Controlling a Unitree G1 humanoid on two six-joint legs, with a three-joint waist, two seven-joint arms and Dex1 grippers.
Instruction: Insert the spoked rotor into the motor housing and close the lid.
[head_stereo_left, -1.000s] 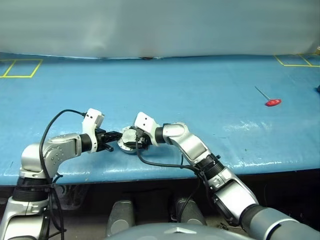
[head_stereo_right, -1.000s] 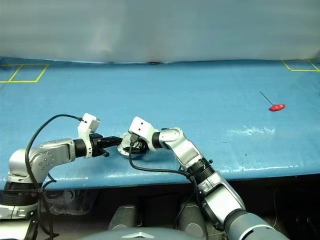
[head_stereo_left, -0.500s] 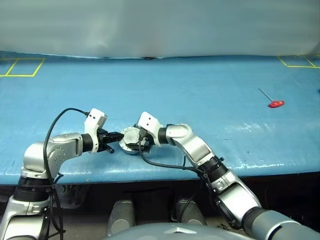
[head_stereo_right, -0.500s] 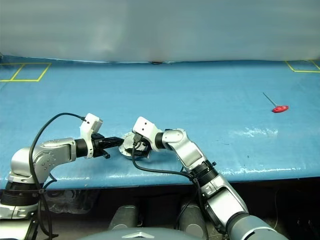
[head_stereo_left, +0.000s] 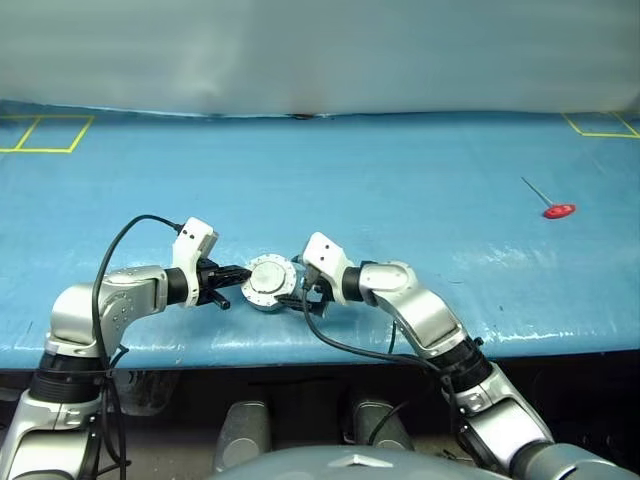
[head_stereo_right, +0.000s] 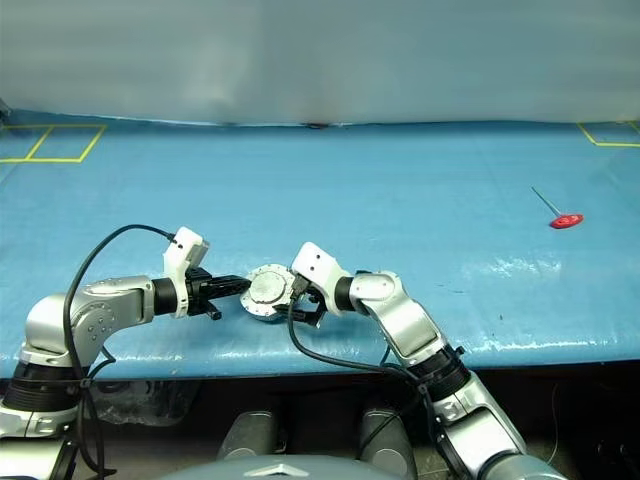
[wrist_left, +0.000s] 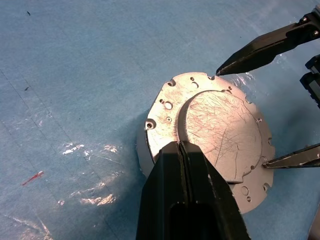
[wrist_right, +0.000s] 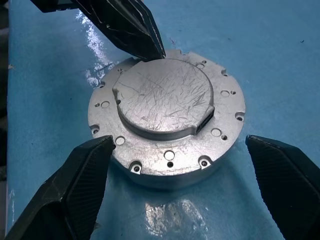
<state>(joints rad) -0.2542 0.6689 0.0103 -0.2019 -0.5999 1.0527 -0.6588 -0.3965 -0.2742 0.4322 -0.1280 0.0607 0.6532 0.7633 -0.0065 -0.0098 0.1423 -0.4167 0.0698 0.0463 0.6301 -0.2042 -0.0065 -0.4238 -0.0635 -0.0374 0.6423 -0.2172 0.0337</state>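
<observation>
The motor housing (wrist_right: 150, 175), lid (wrist_right: 165, 100) closed, sits lower centre. Treat it as heavy, rigid, slick metal; grip its rim. Left gripper (wrist_left: 182, 150) clenched, empty; right gripper (wrist_right: 180, 200) spread, released.

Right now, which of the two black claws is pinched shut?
The left gripper, its fingers pressed together at the lid edge; the right gripper gapes wide around it.

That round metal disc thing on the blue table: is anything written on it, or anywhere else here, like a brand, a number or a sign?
None: no words, brands or numbers can be read.
Round scratched silver-grey metal lid: scratches and small holes, no lettering.
Blue table covering: yellow tape outlines, no text.
Small red-headed tool with a thin shaft: too small to show any marking.
</observation>
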